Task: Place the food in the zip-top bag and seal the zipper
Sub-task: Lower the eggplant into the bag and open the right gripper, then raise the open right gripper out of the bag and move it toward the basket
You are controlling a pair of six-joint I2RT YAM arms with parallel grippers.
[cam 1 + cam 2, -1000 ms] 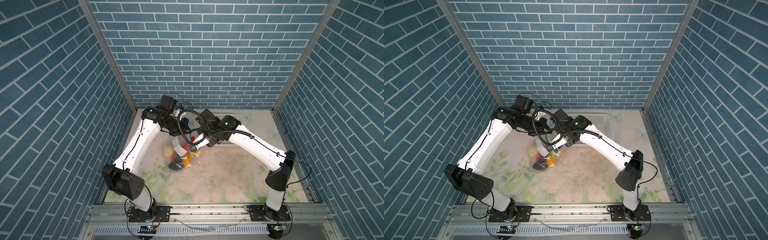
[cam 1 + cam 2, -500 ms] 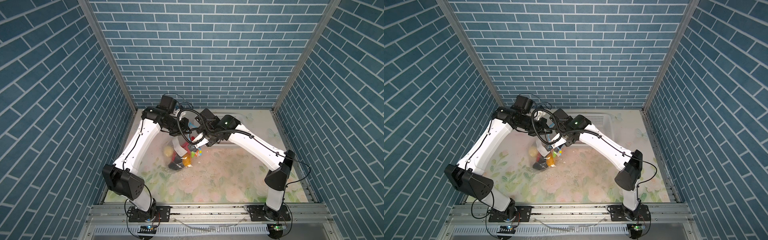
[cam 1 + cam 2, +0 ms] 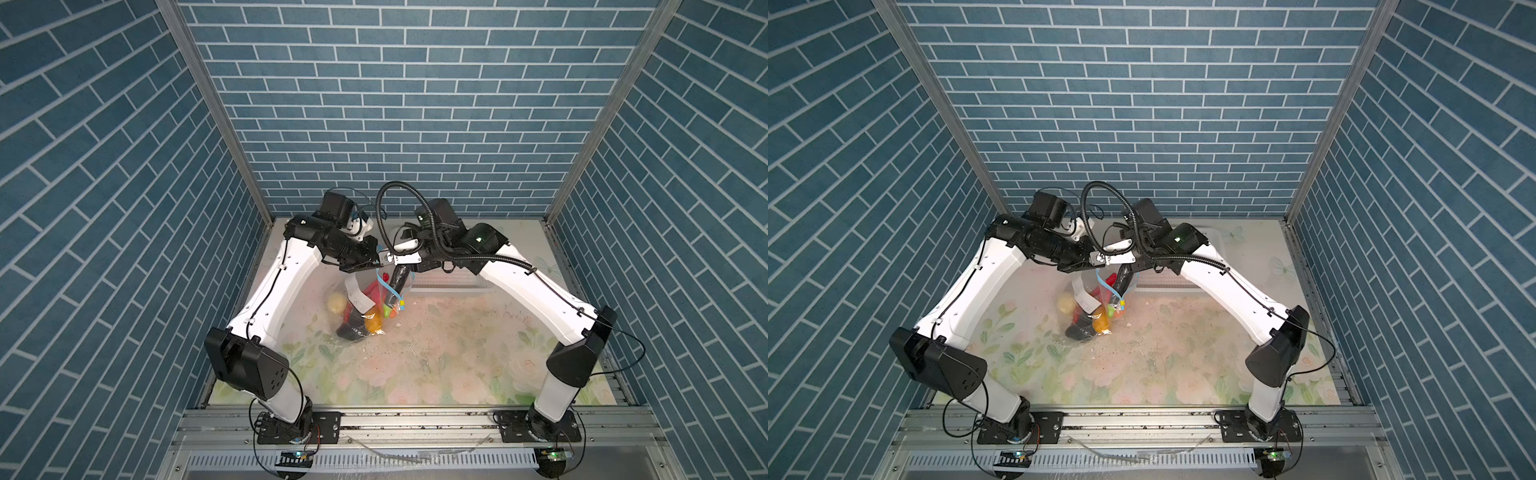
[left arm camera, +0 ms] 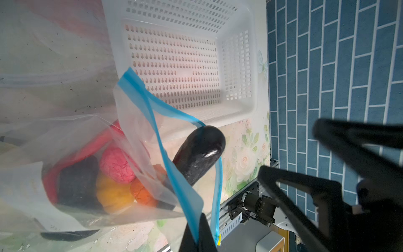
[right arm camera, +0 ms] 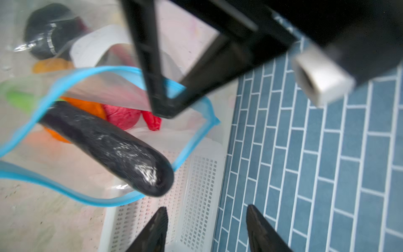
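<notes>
Biggest worry: zipping over that long black piece (image 4: 200,152). Sticks well out of the mouth of the zip-top bag (image 4: 54,135) and leans right across the zipper (image 4: 162,150), so no closing the track without shoving it deeper first. Could just as easily tip out toward the basket (image 4: 239,65) on any jolt.

Second worry: hanging the whole load from one pinch. Got the left gripper (image 4: 198,231) clamped tight on the blue strip, with the bag drooping from it and its bottom seemingly down on the floral table (image 3: 415,365). Thin slick film plus a heap of toys, so probably apt to slide out of the pinch or fold the mouth shut. Got the right gripper (image 5: 207,218) spread apart and holding nothing, just beside the black piece's free end, not touching.

Stuff-wise: clear crinkly plastic with a white label (image 3: 358,294), soft blue strip bowed into an open loop, small yellowish slider tab (image 4: 218,237) dangling at its end. Inside, down low: pink bumpy ball (image 4: 116,164), wrinkly orange lump (image 4: 142,193), smooth yellow piece (image 4: 113,194), matte black oval (image 4: 76,185), red strip (image 4: 102,139). Reads as sausage-shaped, round-nosed and faintly glossy, that long one. Hard white slotted plastic for the basket. Can't tell whether the cream lumpy ball (image 3: 336,302) sits inside the bag or beside it.
</notes>
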